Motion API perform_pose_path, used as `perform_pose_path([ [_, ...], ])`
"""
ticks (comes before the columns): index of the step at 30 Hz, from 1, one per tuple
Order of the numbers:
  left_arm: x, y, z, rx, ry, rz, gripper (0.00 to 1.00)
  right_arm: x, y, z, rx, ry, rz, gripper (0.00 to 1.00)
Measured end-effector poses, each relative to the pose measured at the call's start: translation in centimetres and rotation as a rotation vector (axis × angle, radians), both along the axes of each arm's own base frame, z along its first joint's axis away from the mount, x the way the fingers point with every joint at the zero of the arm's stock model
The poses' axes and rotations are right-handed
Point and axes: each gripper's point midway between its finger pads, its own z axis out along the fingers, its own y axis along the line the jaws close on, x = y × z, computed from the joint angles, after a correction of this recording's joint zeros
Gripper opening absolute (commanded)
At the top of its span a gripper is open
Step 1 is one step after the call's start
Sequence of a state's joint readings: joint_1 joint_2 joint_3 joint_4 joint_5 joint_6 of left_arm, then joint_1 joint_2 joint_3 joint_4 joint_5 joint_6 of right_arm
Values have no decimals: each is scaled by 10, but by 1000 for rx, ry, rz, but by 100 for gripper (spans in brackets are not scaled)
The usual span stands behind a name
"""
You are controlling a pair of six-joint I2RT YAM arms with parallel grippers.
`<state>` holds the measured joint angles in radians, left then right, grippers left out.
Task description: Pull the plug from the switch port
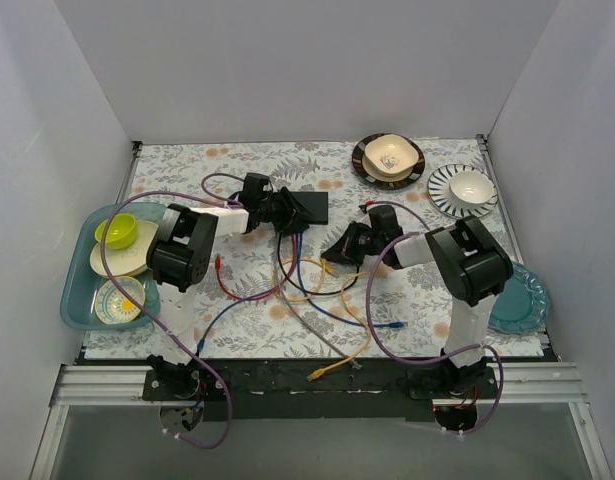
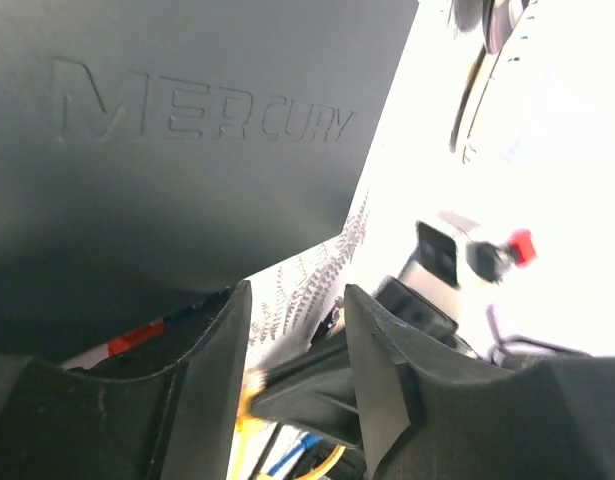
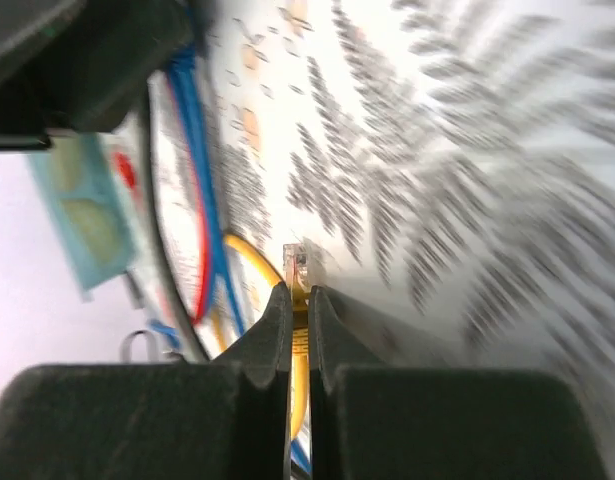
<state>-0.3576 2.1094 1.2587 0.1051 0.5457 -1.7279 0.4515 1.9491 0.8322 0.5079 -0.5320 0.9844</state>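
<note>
Plug looks free! Right gripper [image 3: 298,298] jaws clenched on the yellow plug [image 3: 297,266], clear of the switch [image 2: 187,150] at mid-tabletop [image 1: 187,165]. Left gripper [image 2: 297,293] jaws released, just beside the switch. Little seems left.

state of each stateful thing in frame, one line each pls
flat dark-grey switch box: lying on the table, other cables running to its near edge
yellow cable with clear plug: plug free, in no port
left gripper: open, at the switch box
right gripper: shut on the yellow cable
</note>
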Motion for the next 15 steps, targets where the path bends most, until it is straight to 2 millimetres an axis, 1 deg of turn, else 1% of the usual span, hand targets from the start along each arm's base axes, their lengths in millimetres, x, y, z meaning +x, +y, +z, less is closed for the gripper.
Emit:
perform_pose_path([
  [2, 2, 4, 2, 12, -14, 16, 45, -4, -18, 1, -87, -18, -19, 1],
  [4, 3, 8, 3, 18, -26, 28, 46, -2, -42, 3, -192, -48, -50, 2],
  [6, 4, 14, 5, 17, -34, 39, 47, 0, -65, 8, -282, -78, -79, 25],
  [7, 5, 18, 8, 13, -45, 47, 48, 1, -76, 12, -317, -96, -93, 44],
  [9, 8, 26, 14, 8, -59, 64, 48, 4, -88, 22, -358, -128, -116, 57],
  [10, 11, 29, 20, 1, -73, 72, 49, 6, -91, 28, -369, -154, -124, 64],
  [11, 14, 31, 26, -7, -90, 77, 49, 8, -91, 34, -375, -177, -128, 66],
  [13, 21, 35, 39, -28, -127, 87, 50, 14, -87, 47, -375, -214, -131, 67],
  [15, 27, 38, 51, -49, -165, 94, 51, 27, -77, 61, -362, -253, -129, 65],
])
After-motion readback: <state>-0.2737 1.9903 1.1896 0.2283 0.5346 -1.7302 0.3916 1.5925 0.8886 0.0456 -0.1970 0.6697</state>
